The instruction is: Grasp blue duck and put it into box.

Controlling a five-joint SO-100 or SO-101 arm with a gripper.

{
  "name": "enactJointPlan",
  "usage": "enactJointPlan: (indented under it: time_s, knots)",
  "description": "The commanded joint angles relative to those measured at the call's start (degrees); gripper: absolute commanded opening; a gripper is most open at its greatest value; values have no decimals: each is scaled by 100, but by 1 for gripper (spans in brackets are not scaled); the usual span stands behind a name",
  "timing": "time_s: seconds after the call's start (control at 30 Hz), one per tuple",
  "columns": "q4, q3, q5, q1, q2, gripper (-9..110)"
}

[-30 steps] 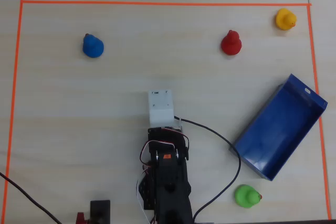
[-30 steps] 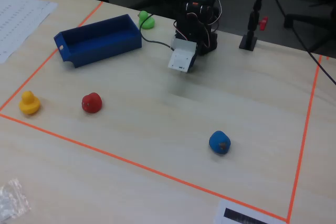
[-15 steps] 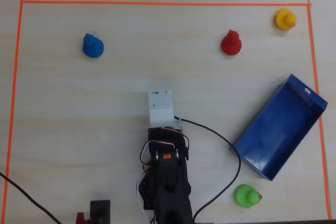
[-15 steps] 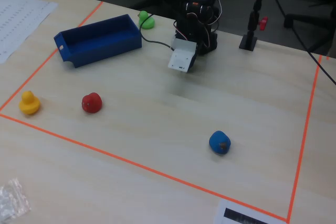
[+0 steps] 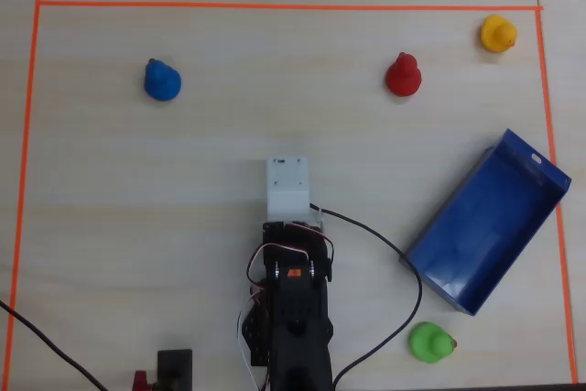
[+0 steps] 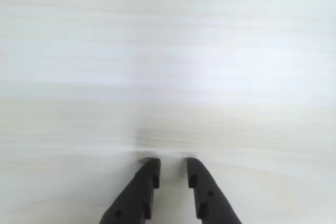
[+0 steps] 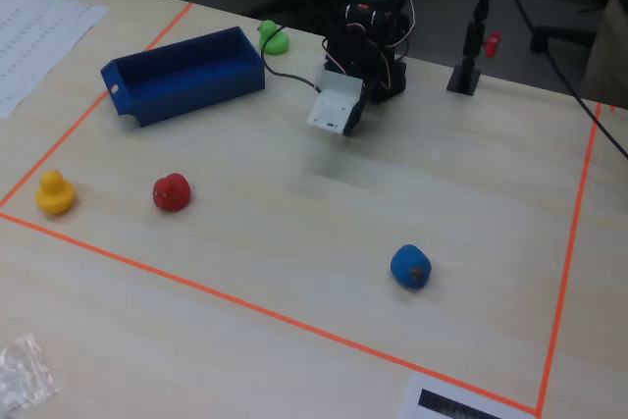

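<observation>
Pale wood-grain tabletop, edged with orange tape [image 5: 35, 135], is filling every view. Sitting in the upper left of the overhead view is the blue duck [image 5: 162, 80], alone on bare table; in the fixed view it is lying at lower right [image 7: 410, 267]. It is looking small, rounded and probably light and smooth, so it may be apt to roll or squirt out of a pinch; taking it across the fat middle of the body seems safest.

Hanging over empty table near the frame's middle, the gripper [image 6: 172, 167] is showing its two dark fingertips slightly apart with nothing between them, well away from the duck.

Lying at an angle at the right of the overhead view is the box [image 5: 540, 226], open and empty. A red duck [image 5: 403, 75] and a yellow duck [image 5: 497, 34] are sitting upper right, a green duck [image 5: 430, 342] below the box. Nothing is standing in the path to the blue one.
</observation>
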Motion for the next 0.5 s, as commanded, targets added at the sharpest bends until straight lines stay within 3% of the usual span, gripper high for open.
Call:
enactJointPlan:
  time_s: [0.0,0.1,0.23,0.37,0.47]
  knots:
    - [26,-26,-870,211,-9,3]
    - [-712,-35,-817,0,-9,1]
    - [-2628,-97,-413,-352,-53,4]
    - [-4658,-791,-18,-835,-1617,9]
    - [-5273,-1872,343,-1107,-3234,12]
